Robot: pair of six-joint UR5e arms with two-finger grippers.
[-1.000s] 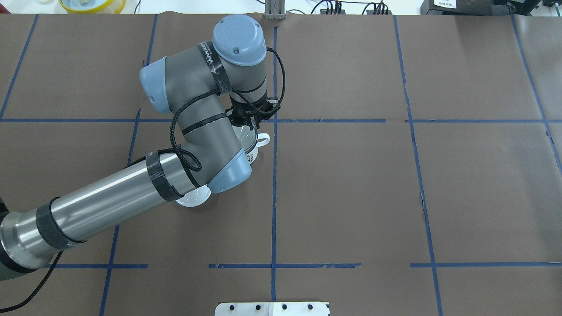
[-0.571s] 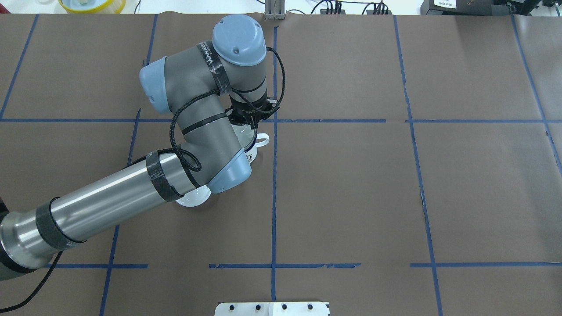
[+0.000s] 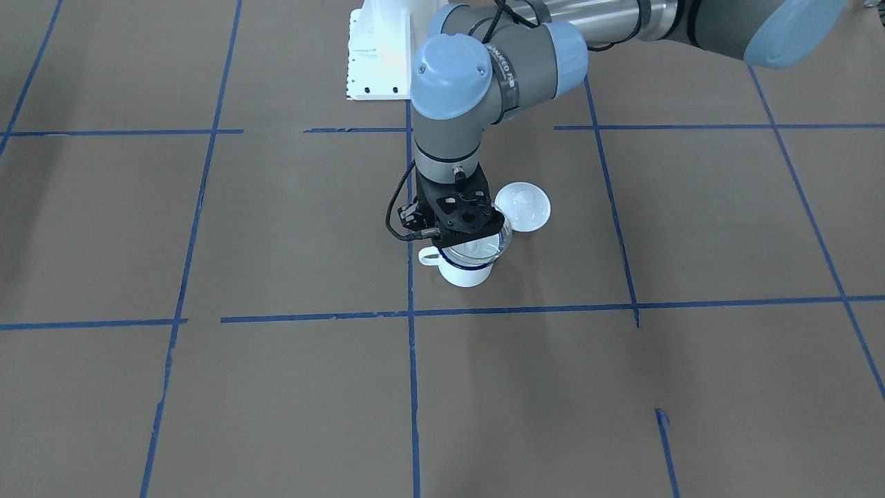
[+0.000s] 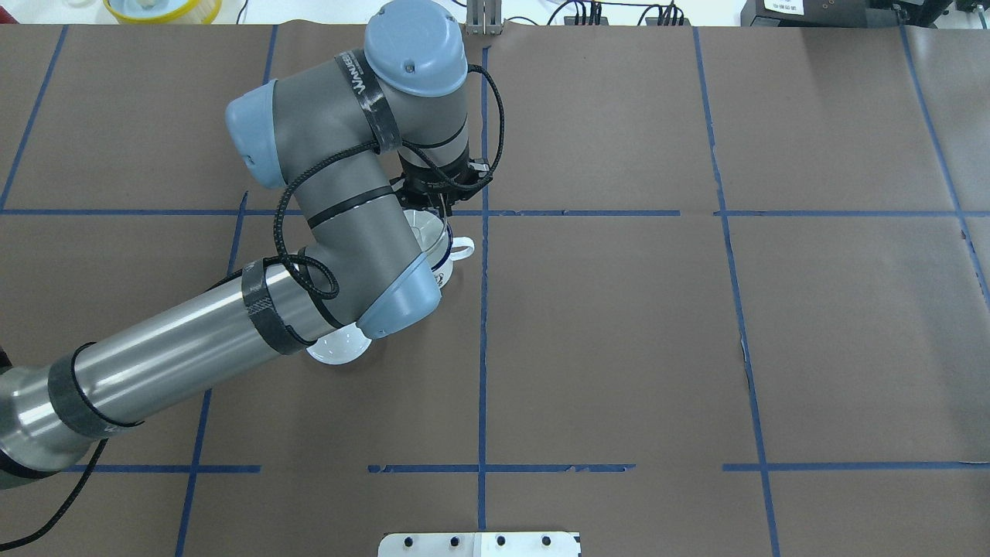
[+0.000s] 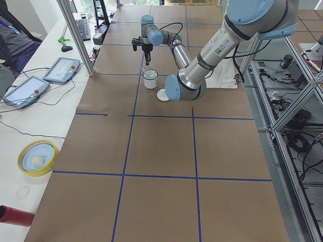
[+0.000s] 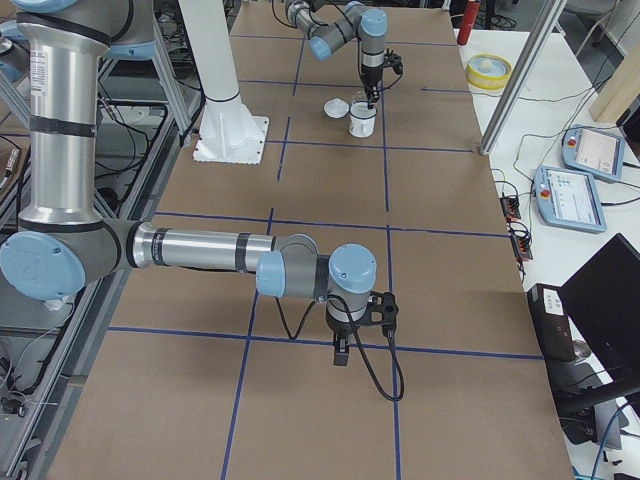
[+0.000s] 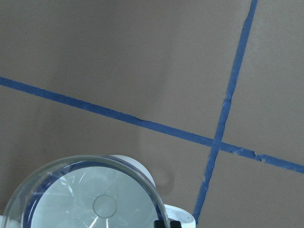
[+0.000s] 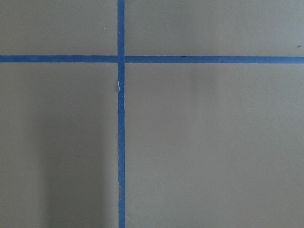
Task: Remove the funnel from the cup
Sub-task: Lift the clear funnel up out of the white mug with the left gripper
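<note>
The white cup [image 3: 467, 271] with a dark blue rim stands on the brown table cover, its handle [image 4: 461, 248] pointing towards the centre line. The clear funnel [image 3: 489, 243] sits tilted over the cup's mouth, its rim raised above the blue rim. My left gripper [image 3: 462, 234] points down and is shut on the funnel's rim. In the left wrist view the funnel [image 7: 90, 199] fills the lower left, with one fingertip [image 7: 163, 223] at its edge. My right gripper [image 6: 340, 352] hangs over bare table far from the cup; whether it is open or shut I cannot tell.
A round white lid [image 3: 523, 205] lies on the table beside the cup, partly under my left arm in the overhead view [image 4: 338, 346]. A white mounting plate [image 3: 377, 55] sits at the robot's side. A yellow-rimmed dish [image 4: 162, 8] is at the far left edge.
My left arm has risen. The funnel has come up with the gripper and now sits higher and tilted over the cup.
</note>
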